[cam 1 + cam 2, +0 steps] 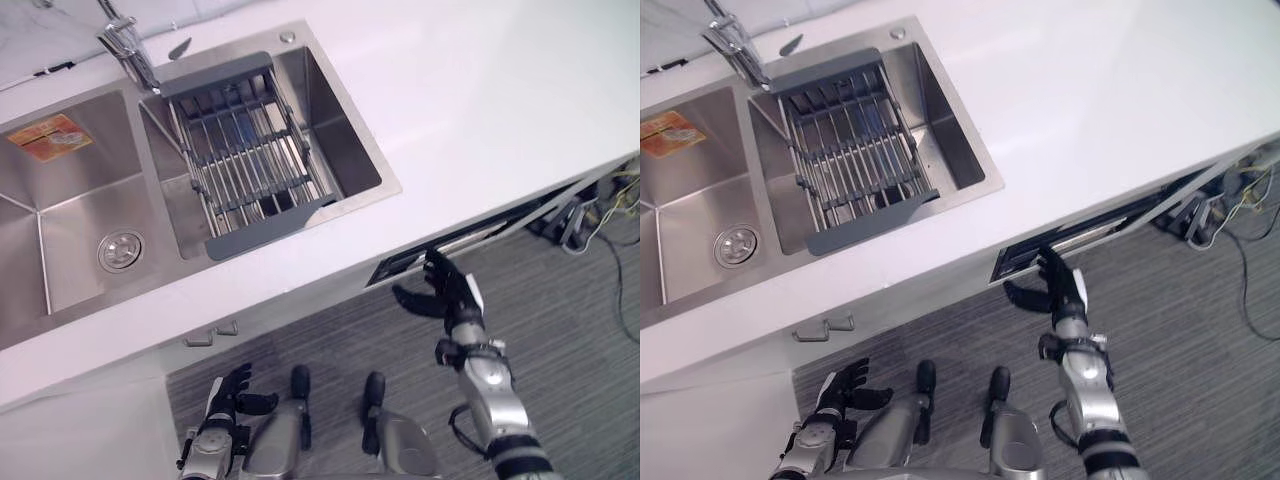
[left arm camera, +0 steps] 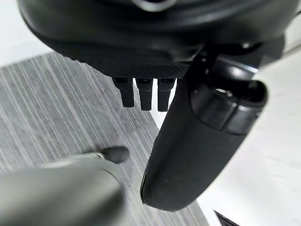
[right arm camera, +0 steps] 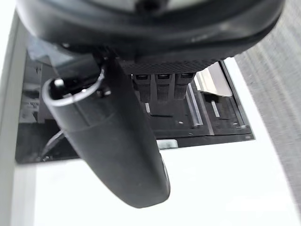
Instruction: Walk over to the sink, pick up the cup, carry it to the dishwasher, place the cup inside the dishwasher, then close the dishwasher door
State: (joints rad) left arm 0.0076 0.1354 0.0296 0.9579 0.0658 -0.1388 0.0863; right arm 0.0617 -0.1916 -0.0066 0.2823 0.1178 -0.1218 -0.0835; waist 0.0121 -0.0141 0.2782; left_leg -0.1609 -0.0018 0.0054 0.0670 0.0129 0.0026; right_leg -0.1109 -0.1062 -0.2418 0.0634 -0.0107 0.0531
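The dishwasher [image 1: 470,236] sits under the white counter, right of the sink. Its door is ajar by a narrow dark slot along the top edge. My right hand [image 1: 455,296] is held up against the door's top edge, fingers straight, thumb spread to the left, holding nothing. Past the fingers, the right wrist view looks into the dark slot with rack rails [image 3: 200,106] above the white door panel [image 3: 141,188]. My left hand [image 1: 234,392] hangs low by the cabinet front, fingers relaxed and empty.
A steel double sink [image 1: 60,200] is set in the counter [image 1: 480,100], with a grey drying rack [image 1: 250,150] across its right basin and a tap [image 1: 125,45] behind. Cabinet handles [image 1: 212,335] show below. Loose cables [image 1: 590,215] lie on the grey floor at right.
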